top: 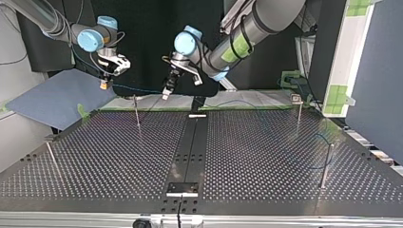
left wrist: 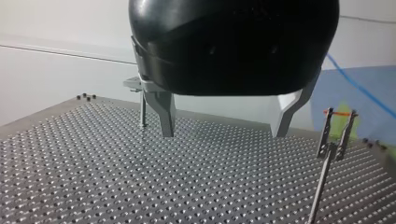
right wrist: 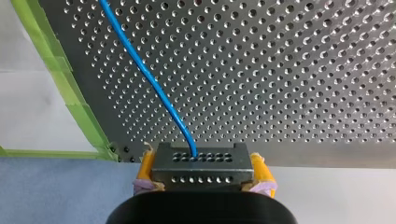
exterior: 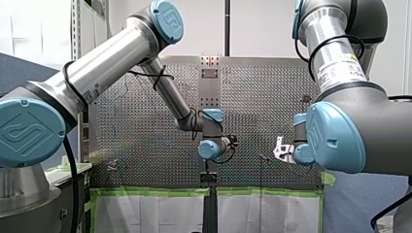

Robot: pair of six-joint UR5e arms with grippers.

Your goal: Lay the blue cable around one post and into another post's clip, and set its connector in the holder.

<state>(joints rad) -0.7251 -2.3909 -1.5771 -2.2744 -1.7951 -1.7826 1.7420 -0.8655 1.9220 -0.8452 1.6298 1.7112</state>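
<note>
My right gripper (right wrist: 201, 157) is shut, its yellow pads (right wrist: 145, 164) clamped on the sides of a grey connector block (right wrist: 201, 173). The blue cable (right wrist: 149, 79) leaves the block and runs out over the perforated table. In the top view my right gripper (top: 108, 76) holds the connector (top: 103, 85) above the table's far left corner, and the cable (top: 142, 90) trails away to the right. My left gripper (left wrist: 224, 133) hangs open over the table with nothing between its metal fingers (left wrist: 166, 116). A forked clip post (left wrist: 334, 135) stands beside it.
Thin posts (top: 137, 111) (top: 298, 111) (top: 327, 164) (top: 52, 156) stand on the perforated table (top: 266, 156). A small plate (top: 182, 188) sits on the central rail near the top view's front edge. Green tape (right wrist: 70, 88) lines the table's edge. A post with a flat top (left wrist: 141, 105) stands ahead of my left gripper.
</note>
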